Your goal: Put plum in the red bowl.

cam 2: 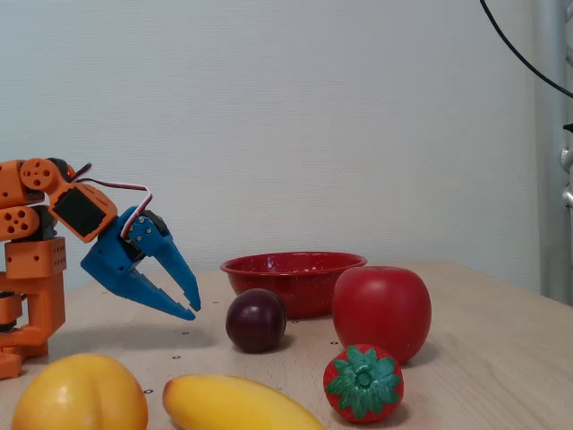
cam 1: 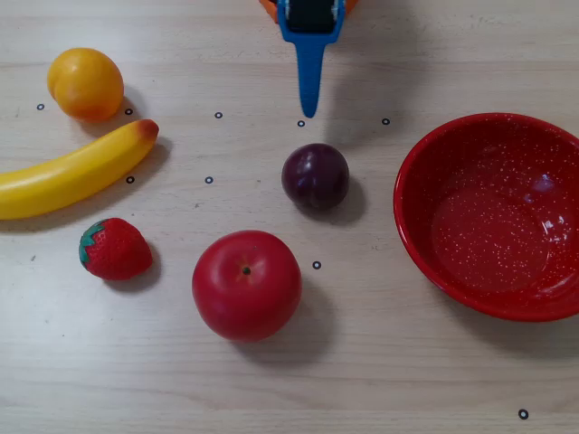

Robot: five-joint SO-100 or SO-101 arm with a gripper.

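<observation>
1. Parted jaws show on the blue gripper (cam 2: 192, 307) in the fixed view, its two fingers spread with a clear gap and nothing between them; it hangs above the table (cam 2: 483, 331), tips angled downward toward the right.
2. From overhead, the gripper (cam 1: 309, 110) enters from the top edge, narrowing to a point that stops short of the plum (cam 1: 315, 176), apart from it.
3. That plum, dark purple-maroon and glossy, rests on the table (cam 1: 380, 380) near the middle of the overhead view; in the fixed view the plum (cam 2: 256, 320) sits just right of the fingertips.
4. To its right overhead lies the red bowl (cam 1: 491, 215), speckled and empty, well apart from the plum; in the fixed view the red bowl (cam 2: 293, 281) stands farther back.
5. Below the plum overhead sits a red apple (cam 1: 246, 284).
6. At the left overhead are an orange (cam 1: 85, 83), a banana (cam 1: 74, 171) and a strawberry (cam 1: 114, 249).
</observation>
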